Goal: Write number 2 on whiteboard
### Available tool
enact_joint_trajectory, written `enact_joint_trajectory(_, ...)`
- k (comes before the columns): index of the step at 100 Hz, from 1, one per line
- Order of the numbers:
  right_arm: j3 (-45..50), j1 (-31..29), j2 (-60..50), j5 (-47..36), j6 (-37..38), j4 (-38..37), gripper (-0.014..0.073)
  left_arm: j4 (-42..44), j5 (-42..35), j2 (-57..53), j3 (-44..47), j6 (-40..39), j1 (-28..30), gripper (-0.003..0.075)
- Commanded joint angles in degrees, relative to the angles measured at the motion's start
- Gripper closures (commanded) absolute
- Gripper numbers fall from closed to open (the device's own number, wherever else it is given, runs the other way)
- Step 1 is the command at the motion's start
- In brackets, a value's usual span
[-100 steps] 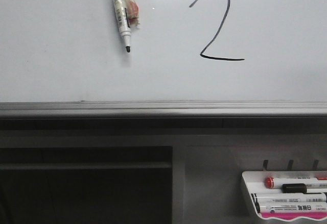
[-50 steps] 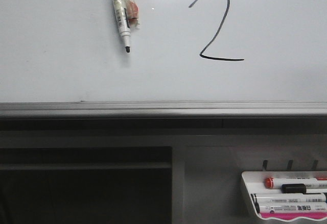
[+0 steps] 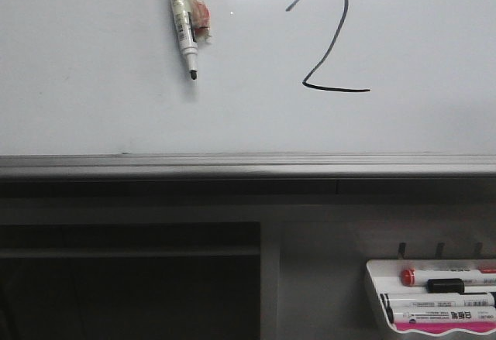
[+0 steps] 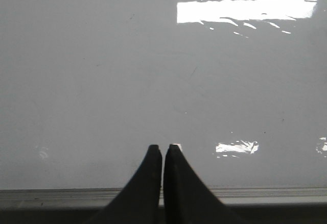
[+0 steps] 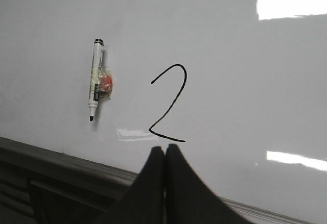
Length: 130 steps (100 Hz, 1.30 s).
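The right gripper (image 5: 164, 155) was pressed shut on nothing, as was the left gripper (image 4: 162, 153). A careless sweep of those dark fingers might have smeared wet ink. The thin black hand-drawn number 2 (image 5: 169, 103) stood just beyond the right fingertips at twelve o'clock, on the large glossy white-grey whiteboard (image 3: 93, 100). The uncapped white marker pen (image 5: 94, 93) clung at ten o'clock.
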Motion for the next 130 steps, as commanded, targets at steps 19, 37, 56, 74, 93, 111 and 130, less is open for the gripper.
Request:
enact_joint_trajectory(19,-1.44,-0.24,-0.61,-2.39,-0.7,1.55,0.066,-0.62,-4.28,-1.61,0.75,-0.47,0.19,0.074)
enact_joint_trajectory(37,-1.35,-0.24,-0.61,-5.31,-0.7,0.77,0.066,-0.62,-4.28,-1.61,0.75,-0.47,0.19,0.074)
enact_joint_trajectory(56,-1.21,-0.24,0.93,-13.6,16.32,-24.82,0.066,-0.62,-4.28,-1.61,0.75,-0.47,0.19,0.074)
enact_joint_trajectory(74,-0.19,-0.24,4.84,-18.32,47.56,-61.55,0.066,-0.62,-4.28,-1.61,0.75,-0.47,0.19,0.074)
enact_joint_trajectory(93,5.5,-0.24,4.35,-24.45,48.54,-64.78,0.066,-0.62,-4.28,-1.61,0.75,-0.47,0.19,0.074)
enact_joint_trajectory(111,10.91,-1.99,-0.54,-22.79,49.98,-65.97,0.066,-0.62,-4.28,-1.61,0.75,-0.47,0.19,0.074)
enact_joint_trajectory(130,10.76,-3.97,-0.85,-17.56,50.82,-67.43,0.066,-0.62,-4.28,-1.48,0.75,-0.47,0.19,0.074)
